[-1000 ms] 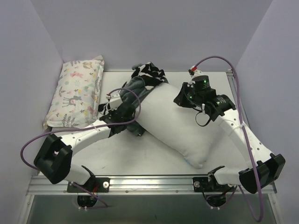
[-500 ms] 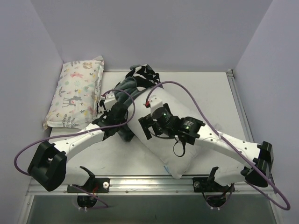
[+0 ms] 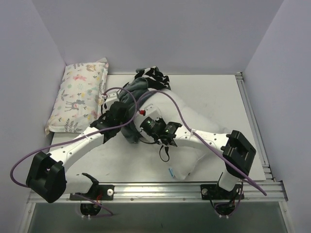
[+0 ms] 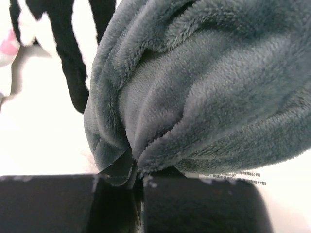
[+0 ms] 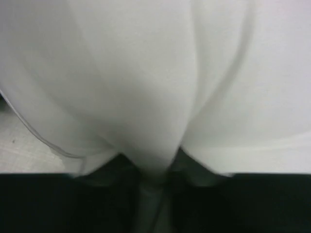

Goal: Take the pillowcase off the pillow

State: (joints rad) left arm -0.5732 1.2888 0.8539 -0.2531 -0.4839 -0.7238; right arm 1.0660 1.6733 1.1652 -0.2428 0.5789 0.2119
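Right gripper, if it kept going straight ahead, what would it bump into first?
The pillow. Its white cloth fills the wrist view and bunches between the fingers of the right gripper, so they look to be touching.

White table [image 3: 218,92]: pillow [image 3: 190,114], printed pillow [image 3: 80,97], perhaps pillowcase [image 3: 133,90] too.

One white pillow [image 3: 190,117], one printed pillow [image 3: 80,97], one pillowcase [image 3: 133,93] and two arms [image 3: 77,145] [image 3: 209,141]

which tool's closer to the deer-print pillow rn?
Left. The left tool sits just right of the deer-print pillow, shut on the pillowcase. The right tool is farther right, pinching the white pillow.
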